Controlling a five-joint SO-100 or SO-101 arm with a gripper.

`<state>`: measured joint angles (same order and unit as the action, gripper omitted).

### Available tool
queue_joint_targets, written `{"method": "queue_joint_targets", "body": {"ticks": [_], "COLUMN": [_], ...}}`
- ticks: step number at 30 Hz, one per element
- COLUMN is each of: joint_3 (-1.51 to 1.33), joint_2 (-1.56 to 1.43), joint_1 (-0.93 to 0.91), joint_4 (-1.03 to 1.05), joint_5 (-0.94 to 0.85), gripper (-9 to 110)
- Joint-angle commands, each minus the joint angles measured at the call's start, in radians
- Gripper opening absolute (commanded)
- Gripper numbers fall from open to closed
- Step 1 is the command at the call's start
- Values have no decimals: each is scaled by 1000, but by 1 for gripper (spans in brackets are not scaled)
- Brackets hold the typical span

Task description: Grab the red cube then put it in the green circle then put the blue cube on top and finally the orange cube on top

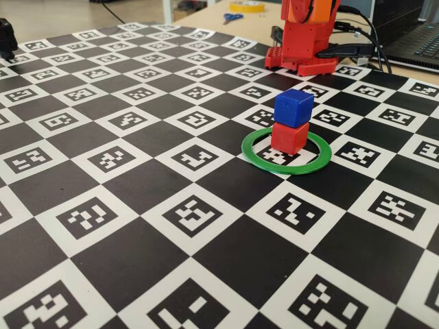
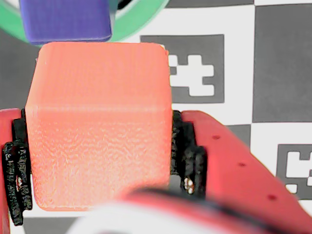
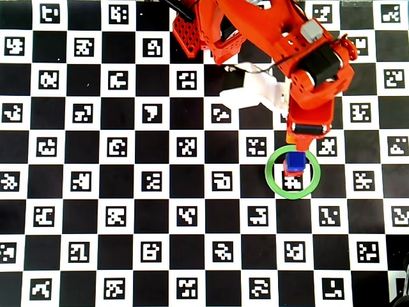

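One checkered board (image 1: 137, 274), black squares alternating with white squares bearing coded markers, is lying nearest in the fixed view; no readable writing is showing on it.

One green circle (image 1: 255, 156) is lying flat on the board. One red cube (image 1: 289, 136) is sitting inside it; one blue cube (image 1: 293, 107) is resting on top, slightly askew.

One orange cube (image 2: 100, 126) is filling the wrist view, pinched between the fingers of the gripper (image 2: 100, 170), jaws closed on its sides, just short of the blue cube.

One red arm (image 3: 307, 70) is reaching over the circle's far edge in the overhead view.

Beyond: one base (image 1: 305, 51), cables (image 1: 370, 34), scissors (image 1: 232, 18), one tape roll (image 1: 247, 6).
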<state>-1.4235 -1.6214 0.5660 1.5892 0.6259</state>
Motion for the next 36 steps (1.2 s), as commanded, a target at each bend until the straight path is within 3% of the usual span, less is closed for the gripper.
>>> {"method": "queue_joint_targets", "body": {"ticks": [1,16,36], "joint_3": [126,218,195], "joint_2": [21,186,255], "joint_1": [12,18,-17], "joint_4": [11,6,-101], "joint_5": [-37,-169,-190], "gripper": [14,14,14]}}
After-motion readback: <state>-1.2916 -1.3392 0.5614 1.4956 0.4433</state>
